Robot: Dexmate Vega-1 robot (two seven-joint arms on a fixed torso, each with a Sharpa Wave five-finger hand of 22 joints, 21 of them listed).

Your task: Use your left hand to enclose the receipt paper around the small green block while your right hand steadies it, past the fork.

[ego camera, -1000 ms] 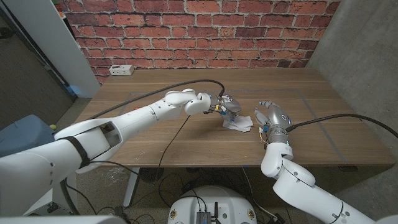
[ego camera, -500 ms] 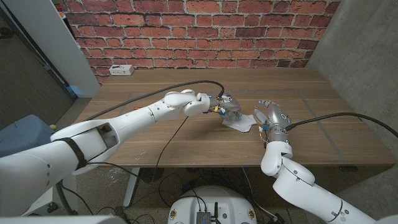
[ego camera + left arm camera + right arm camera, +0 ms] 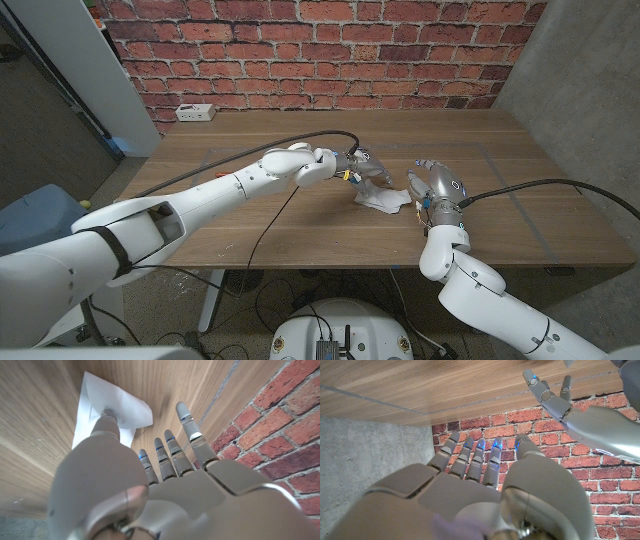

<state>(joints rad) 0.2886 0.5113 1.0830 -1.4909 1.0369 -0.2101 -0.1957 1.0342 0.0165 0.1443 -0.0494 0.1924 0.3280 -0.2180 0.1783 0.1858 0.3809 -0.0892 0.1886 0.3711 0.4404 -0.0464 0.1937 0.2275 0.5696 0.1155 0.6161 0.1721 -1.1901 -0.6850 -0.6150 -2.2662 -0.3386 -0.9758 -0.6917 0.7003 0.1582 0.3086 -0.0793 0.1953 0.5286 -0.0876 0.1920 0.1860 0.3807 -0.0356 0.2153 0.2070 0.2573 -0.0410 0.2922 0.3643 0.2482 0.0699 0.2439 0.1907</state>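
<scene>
The white receipt paper lies crumpled on the wooden table between my two hands. My left hand hovers at its far-left edge with fingers stretched out. In the left wrist view the thumb tip of my left hand touches the folded paper. My right hand stands upright just right of the paper, fingers spread and holding nothing. The right wrist view looks past my right hand to the left hand's fingertips. The green block is hidden, and I cannot make out a fork.
A white power strip lies at the table's back left. A black cable arcs over the table along my left arm. A blue seat stands off the table's left side. A brick wall rises behind.
My left hand has drawn back slightly to the left, uncovering a bit more of the paper. The right hand has stayed almost where it was.
</scene>
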